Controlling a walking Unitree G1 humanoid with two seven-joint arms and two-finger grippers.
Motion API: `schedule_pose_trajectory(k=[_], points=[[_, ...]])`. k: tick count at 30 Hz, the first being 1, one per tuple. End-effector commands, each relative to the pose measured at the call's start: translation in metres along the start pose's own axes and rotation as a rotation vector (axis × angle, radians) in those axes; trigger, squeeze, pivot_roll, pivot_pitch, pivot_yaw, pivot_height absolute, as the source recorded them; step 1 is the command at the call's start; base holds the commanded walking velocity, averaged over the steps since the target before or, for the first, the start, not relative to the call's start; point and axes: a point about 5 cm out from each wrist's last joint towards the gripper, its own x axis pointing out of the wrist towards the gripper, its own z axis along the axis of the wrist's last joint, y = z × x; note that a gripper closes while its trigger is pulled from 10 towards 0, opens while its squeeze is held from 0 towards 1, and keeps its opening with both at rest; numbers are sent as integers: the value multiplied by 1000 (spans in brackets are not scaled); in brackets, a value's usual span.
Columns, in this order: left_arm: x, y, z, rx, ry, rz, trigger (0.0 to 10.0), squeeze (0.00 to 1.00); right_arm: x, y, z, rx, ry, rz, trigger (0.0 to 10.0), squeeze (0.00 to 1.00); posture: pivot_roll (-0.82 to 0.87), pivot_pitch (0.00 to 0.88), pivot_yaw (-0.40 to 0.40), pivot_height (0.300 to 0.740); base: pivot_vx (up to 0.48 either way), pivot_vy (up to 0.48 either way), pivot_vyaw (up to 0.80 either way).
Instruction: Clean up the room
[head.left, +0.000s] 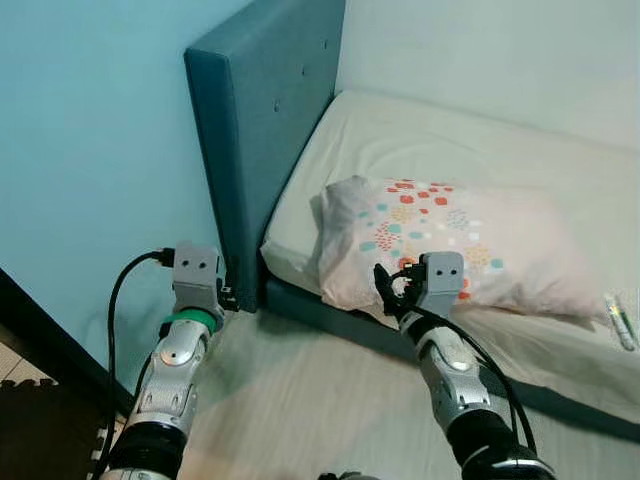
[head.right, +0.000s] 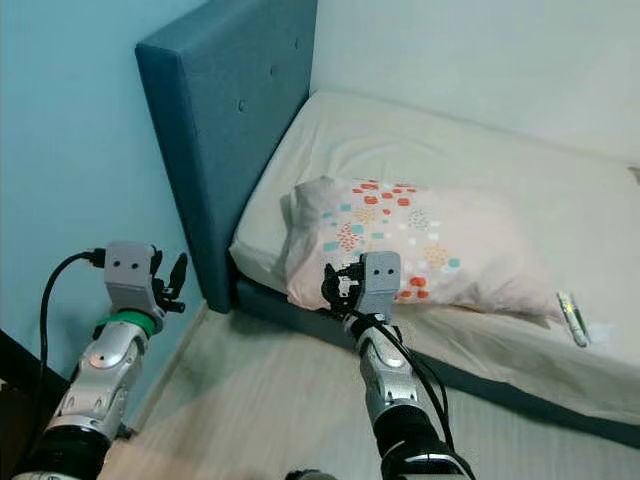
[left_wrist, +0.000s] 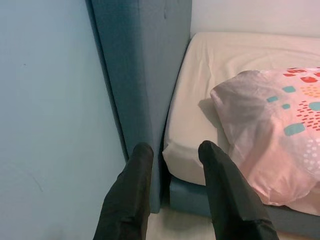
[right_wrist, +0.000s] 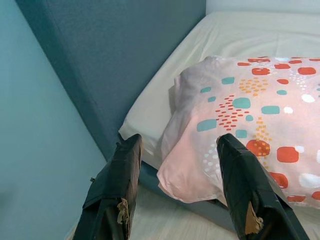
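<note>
A pale pink pillow (head.left: 450, 240) with red, teal and orange spots lies on the cream mattress (head.left: 470, 150), close to the bed's near edge and the teal headboard (head.left: 260, 130). My right gripper (head.left: 393, 285) is raised in front of the pillow's near edge, open, with nothing between its fingers (right_wrist: 125, 180). My left gripper (head.left: 228, 292) is held up beside the headboard's near corner, open and empty; its fingers (left_wrist: 130, 190) point at the gap between headboard and mattress. The pillow (right_wrist: 250, 120) fills much of the right wrist view.
A small greenish pen-like object (head.left: 618, 322) lies on the mattress at the right edge. A teal wall (head.left: 90, 150) stands to the left, with a dark frame at its near end. Pale wood floor (head.left: 300, 400) runs between me and the bed frame (head.left: 330, 320).
</note>
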Motion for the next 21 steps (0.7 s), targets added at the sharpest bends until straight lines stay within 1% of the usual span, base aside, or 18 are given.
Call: schedule_pose_trajectory(k=[1, 10, 14, 19, 21], points=[[-2, -2, -1, 25, -6, -20, 10000, 0, -4, -1, -6, 3, 15, -7, 10000, 0, -23, 12, -5, 740, 0, 0, 0], [2, -8, 7, 25, -38, -37, 10000, 0, -4, -1, -2, 20, -7, -5, 10000, 0, -29, 14, -3, 740, 0, 0, 0], [9, -14, 20, 17, -86, -54, 10000, 0, -7, -4, -5, 37, -1, -15, 10000, 0, -38, 14, 2, 740, 349, 0, 0], [11, -16, 24, 15, -96, -61, 10000, 0, -9, -4, -9, 62, 17, -20, 10000, 0, -37, 14, 3, 740, 480, 0, 0], [11, -16, 24, 14, -98, -62, 10000, 0, -9, -4, -9, 72, 22, -20, 10000, 0, -37, 14, 3, 740, 480, 0, -800]])
